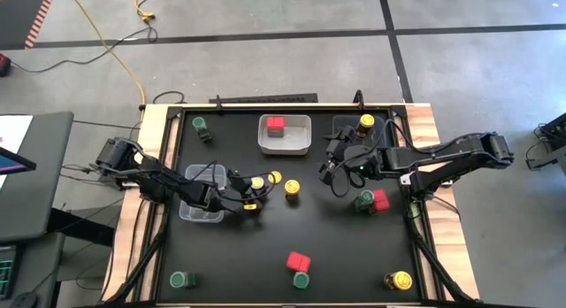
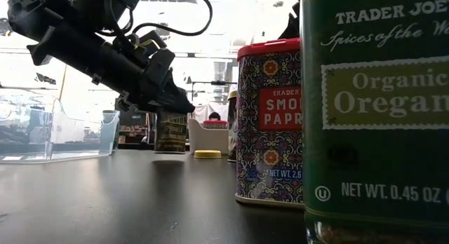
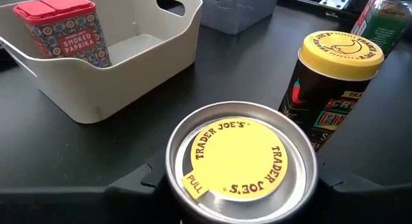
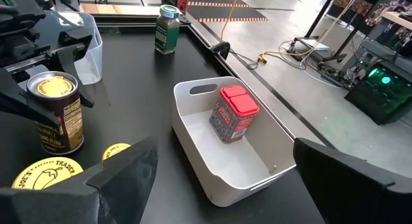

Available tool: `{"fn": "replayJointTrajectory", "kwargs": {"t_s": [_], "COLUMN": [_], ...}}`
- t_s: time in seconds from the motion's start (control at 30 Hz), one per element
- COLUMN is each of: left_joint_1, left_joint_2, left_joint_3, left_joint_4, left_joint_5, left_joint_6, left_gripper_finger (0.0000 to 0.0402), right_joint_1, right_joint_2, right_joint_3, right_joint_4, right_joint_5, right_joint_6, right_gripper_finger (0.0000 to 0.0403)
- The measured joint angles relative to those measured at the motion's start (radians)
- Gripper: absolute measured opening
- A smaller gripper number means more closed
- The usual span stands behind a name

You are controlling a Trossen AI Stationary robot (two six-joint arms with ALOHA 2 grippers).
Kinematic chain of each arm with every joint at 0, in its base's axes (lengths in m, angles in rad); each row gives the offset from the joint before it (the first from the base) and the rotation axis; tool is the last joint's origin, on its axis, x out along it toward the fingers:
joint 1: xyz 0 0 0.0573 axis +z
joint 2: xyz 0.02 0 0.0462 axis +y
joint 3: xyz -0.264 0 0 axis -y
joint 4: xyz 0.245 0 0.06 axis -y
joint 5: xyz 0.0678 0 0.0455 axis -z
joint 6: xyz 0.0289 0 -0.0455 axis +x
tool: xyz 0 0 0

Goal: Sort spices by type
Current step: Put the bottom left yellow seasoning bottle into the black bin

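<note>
A lidless jar, its seal printed "Trader Joe's", was clamped in the left gripper; the right gripper was spread wide, empty.

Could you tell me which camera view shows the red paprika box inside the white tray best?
The left wrist view: the red square-topped paprika box shows its label, upright in the white plastic tray. The right wrist view shows it smaller, the high view only its top, the low view barely.

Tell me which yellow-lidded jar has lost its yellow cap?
The round yellow-lidded jar in the left pincer: bare metal rim and pull seal showing. Its loose yellow cap lies on the table.
</note>
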Motion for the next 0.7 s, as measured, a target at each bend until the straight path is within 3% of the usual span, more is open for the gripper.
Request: {"fn": "replayJointTrajectory", "kwargs": {"t_s": [0.37,0.7], "left_joint_1": [0.000,0.000], "left_joint_2": [0.000,0.000], "left_joint_3": [0.000,0.000], "left_joint_4": [-0.067,-0.065], "left_joint_5": [0.007,0.006], "left_joint_6": [-0.069,-0.136], "left_gripper_finger": [0.0199,0.0254], "right_joint_1": [0.000,0.000], "right_joint_2": [0.000,0.000], "right_joint_3": [0.000,0.000], "right_joint_4": [0.000,0.000], "right_joint_5": [0.000,0.000], "right_joint_6": [0.000,0.000], "right_gripper_finger": [0.0389,0.0389]}}
